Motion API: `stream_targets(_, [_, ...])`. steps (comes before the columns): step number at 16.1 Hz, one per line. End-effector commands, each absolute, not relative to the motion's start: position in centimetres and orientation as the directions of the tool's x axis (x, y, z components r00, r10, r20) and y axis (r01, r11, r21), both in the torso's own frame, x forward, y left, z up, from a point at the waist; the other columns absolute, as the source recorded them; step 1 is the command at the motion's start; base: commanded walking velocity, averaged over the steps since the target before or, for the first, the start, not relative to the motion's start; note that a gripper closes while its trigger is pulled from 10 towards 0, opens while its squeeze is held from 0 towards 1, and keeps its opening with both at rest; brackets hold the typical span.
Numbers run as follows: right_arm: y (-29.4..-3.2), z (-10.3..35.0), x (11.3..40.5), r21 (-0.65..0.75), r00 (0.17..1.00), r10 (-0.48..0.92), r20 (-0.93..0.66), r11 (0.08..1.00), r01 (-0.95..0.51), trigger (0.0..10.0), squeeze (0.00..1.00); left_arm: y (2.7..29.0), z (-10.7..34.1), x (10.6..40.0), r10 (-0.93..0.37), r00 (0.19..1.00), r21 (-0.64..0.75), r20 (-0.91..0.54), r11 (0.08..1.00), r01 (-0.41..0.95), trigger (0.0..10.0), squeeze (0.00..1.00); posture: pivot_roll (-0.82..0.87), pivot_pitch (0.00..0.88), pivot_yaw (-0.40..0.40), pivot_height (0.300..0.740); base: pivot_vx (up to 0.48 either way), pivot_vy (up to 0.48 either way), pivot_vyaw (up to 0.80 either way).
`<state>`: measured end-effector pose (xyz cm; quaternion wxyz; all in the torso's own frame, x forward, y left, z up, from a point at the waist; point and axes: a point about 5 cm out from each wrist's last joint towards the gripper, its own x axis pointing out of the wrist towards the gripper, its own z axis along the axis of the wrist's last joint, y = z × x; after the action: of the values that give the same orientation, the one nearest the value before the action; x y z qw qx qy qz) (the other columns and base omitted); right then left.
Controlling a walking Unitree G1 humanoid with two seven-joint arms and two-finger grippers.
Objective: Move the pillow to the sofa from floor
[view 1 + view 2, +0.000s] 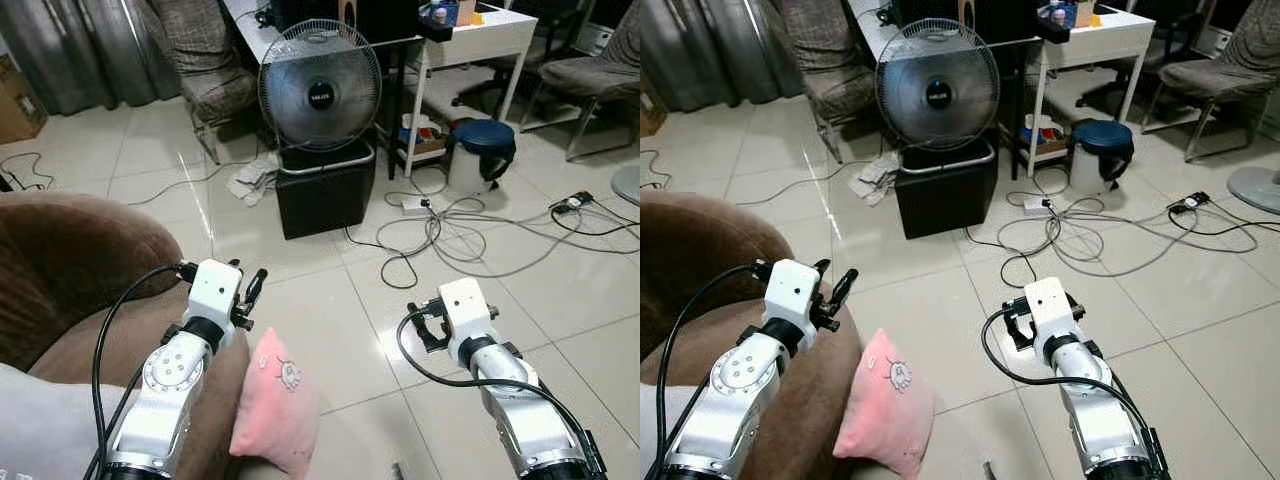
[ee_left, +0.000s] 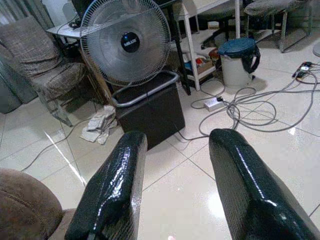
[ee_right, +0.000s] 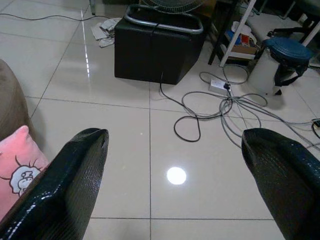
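A pink pillow (image 1: pixel 275 405) with a small cartoon face stands on edge against the front of the brown sofa (image 1: pixel 70 265); its lower end runs out of the picture. It also appears at the edge of the right wrist view as the pillow (image 3: pixel 17 162). My left gripper (image 1: pixel 250 292) hovers over the sofa's front edge just above and left of the pillow, open, with nothing between its fingers (image 2: pixel 112 195). My right gripper (image 1: pixel 428 322) is held over the bare tiles to the pillow's right, wide open and holding nothing.
A round fan (image 1: pixel 320 85) stands on a black box (image 1: pixel 322 190) ahead. Tangled cables (image 1: pixel 450 230) lie on the tiles to the right, near a blue-lidded bin (image 1: pixel 480 150) and a white desk (image 1: pixel 480 40). A grey cushion (image 1: pixel 40 430) lies on the sofa.
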<state>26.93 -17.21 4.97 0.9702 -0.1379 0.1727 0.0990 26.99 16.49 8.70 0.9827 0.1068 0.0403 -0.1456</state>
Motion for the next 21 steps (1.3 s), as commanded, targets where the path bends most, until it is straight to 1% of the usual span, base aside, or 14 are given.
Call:
stream_targets(1, [-17.16,5.17,27.12,-0.228,0.921,0.147,-0.361,0.944,-0.239,10.0,0.00,16.64,8.46,27.02,-0.278,0.952,0.210,-0.131,0.930,0.301,10.0,0.00,0.04,0.000,0.090,0.690,0.000,0.000,0.00])
stream_targets(7, [-17.18,5.17,27.18,-0.230,0.921,0.147,-0.360,0.943,-0.241,10.0,0.00,16.58,8.40,27.07,-0.282,0.950,0.212,-0.135,0.928,0.306,10.0,0.00,0.04,0.000,0.090,0.656,0.000,0.000,0.00])
stream_targets(13, [-17.29,5.16,27.29,-0.242,0.917,0.152,-0.369,0.937,-0.253,10.0,0.00,16.57,8.40,27.11,-0.271,0.953,0.214,-0.133,0.931,0.295,10.0,0.00,0.05,0.000,0.078,0.656,0.000,0.000,0.00])
stream_targets(18, [-17.27,5.00,27.15,-0.241,0.915,0.153,-0.374,0.936,-0.255,10.0,0.00,16.23,8.48,27.15,-0.308,0.943,0.206,-0.128,0.922,0.329,10.0,0.00,0.05,0.000,0.077,0.656,0.000,0.000,0.00])
stream_targets(21, [-17.44,4.84,27.00,-0.243,0.913,0.144,-0.381,0.938,-0.249,10.0,0.00,16.00,8.44,27.14,-0.330,0.935,0.202,-0.130,0.914,0.351,10.0,0.00,0.04,0.000,0.083,0.656,0.268,0.000,0.00])
